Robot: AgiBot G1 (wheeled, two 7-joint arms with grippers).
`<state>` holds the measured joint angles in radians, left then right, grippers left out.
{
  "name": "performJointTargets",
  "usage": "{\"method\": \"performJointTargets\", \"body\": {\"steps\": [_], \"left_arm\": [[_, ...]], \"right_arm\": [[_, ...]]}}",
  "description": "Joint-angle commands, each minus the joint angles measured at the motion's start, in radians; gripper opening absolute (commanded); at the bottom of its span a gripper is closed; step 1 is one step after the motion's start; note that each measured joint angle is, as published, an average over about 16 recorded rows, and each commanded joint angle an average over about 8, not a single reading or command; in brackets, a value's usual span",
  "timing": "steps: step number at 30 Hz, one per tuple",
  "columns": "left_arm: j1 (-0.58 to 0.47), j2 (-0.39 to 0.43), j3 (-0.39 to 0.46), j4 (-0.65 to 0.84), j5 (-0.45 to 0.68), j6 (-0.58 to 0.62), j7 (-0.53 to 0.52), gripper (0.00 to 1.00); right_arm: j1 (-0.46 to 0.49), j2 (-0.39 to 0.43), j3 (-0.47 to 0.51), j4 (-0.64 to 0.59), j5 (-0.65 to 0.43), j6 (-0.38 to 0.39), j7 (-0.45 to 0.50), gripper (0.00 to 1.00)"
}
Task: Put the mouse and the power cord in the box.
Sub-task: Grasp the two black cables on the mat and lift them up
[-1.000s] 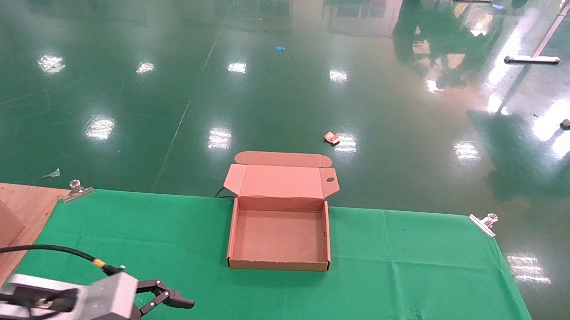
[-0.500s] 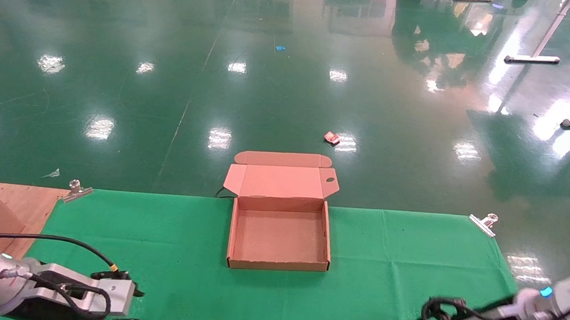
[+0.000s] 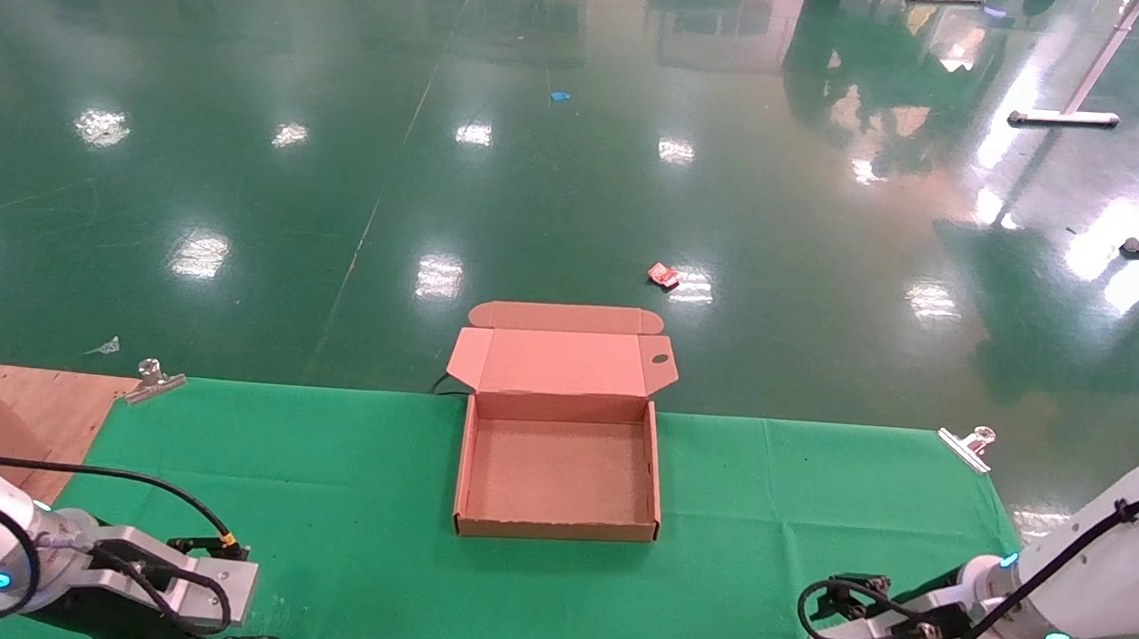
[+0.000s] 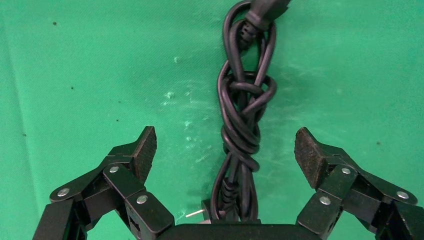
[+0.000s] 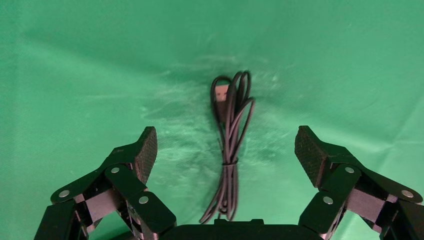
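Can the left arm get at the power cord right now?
Probably yes. The left gripper hangs over the power cord with its fingers spread wide on either side of the bundle, and nothing but the cord on the green cloth lies between them.

The head camera looks forward and down over the green cloth (image 3: 339,464) and the box (image 3: 555,531). Each wrist camera faces straight down, close to that cloth: the left over the power cord (image 4: 243,115), the right over a thin cable (image 5: 231,131).
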<state>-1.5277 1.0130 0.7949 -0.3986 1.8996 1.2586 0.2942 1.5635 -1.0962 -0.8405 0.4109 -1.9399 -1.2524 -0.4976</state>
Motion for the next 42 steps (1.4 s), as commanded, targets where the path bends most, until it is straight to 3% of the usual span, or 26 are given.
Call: {"method": "performJointTargets", "body": {"steps": [1, 8, 9, 16, 17, 42], "left_arm": [[-0.005, 0.019, 0.006, 0.041, 0.012, -0.020, 0.018, 1.00], [-0.022, 0.063, 0.011, 0.148, 0.018, -0.041, 0.061, 1.00], [-0.024, 0.067, 0.011, 0.160, 0.016, -0.041, 0.068, 0.92], [-0.038, 0.089, 0.009, 0.229, 0.011, -0.040, 0.117, 0.05], [-0.041, 0.091, 0.008, 0.238, 0.010, -0.039, 0.123, 0.00], [-0.086, 0.132, 0.012, 0.352, 0.015, -0.038, 0.174, 0.00]], "right_arm": [[0.003, -0.019, -0.003, -0.055, -0.004, 0.023, -0.032, 1.00], [0.026, -0.044, 0.009, -0.184, 0.012, 0.060, -0.108, 1.00], [0.028, -0.046, 0.011, -0.199, 0.015, 0.064, -0.116, 0.92], [0.045, -0.060, 0.021, -0.289, 0.028, 0.096, -0.158, 0.05], [0.047, -0.062, 0.021, -0.298, 0.029, 0.100, -0.164, 0.00], [0.053, -0.079, 0.029, -0.390, 0.039, 0.176, -0.246, 0.00]]}}
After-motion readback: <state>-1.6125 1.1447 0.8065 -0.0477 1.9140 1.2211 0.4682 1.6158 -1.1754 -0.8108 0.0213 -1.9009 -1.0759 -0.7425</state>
